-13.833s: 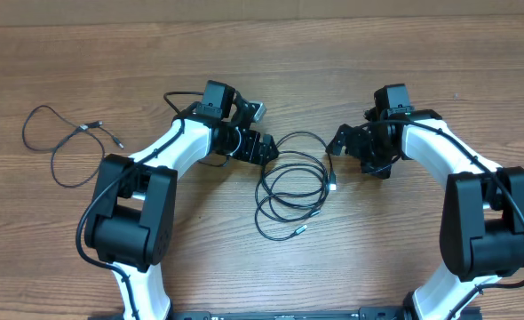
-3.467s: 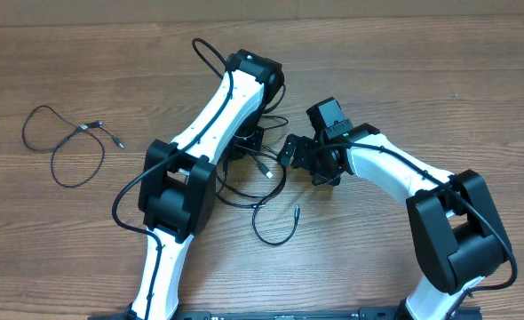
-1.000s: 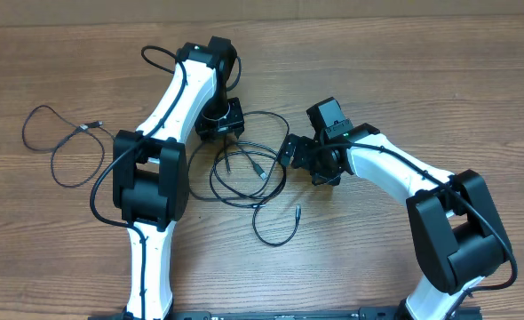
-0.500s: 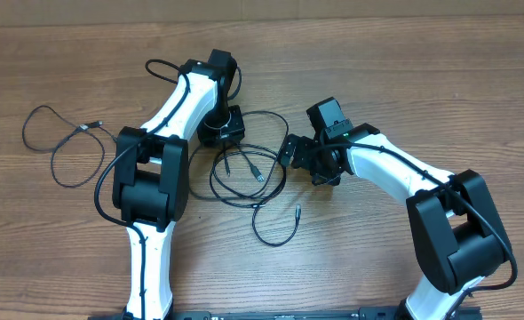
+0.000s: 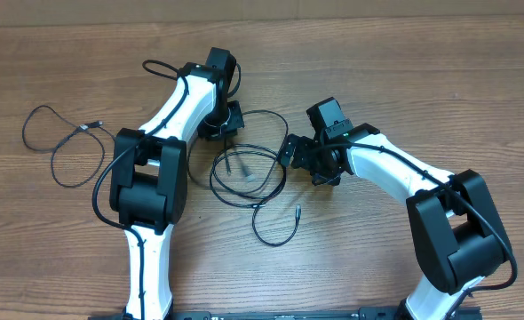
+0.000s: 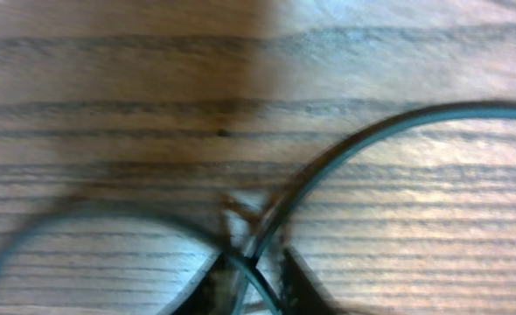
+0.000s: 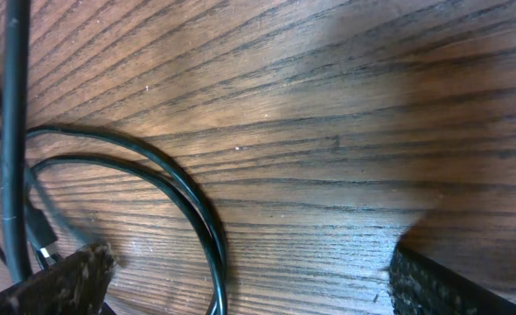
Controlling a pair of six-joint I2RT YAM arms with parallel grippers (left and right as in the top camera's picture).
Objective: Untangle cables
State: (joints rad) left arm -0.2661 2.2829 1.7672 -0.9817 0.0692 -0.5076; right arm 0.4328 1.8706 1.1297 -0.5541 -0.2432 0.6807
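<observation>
Okay, step: grab phase, by my read. The left arm is down on the tangle's upper edge to take one strand.
Cables: main tangle (image 5: 247,174) of black loops lies on the table (image 5: 422,71) between the two arms. One loose end with plug (image 5: 297,212) points out at the lower right.
Separate cable: (image 5: 62,147) lies far left, well apart from the tangle, and looks sorted.
Left gripper: (image 6: 249,282) fingers stand narrow on either side of a spot where two strands cross. The view is blurred, so can't tell whether the pinch is made.
Right gripper: (image 7: 249,280) spread wide and holding nothing. Two strands curve past just beside one finger (image 7: 74,271).
Next: confirm a single strand is pinched, then draw it away leftward. The right gripper likely needs to pin the rest.
Risk: taking both crossed strands would drag the whole tangle.
</observation>
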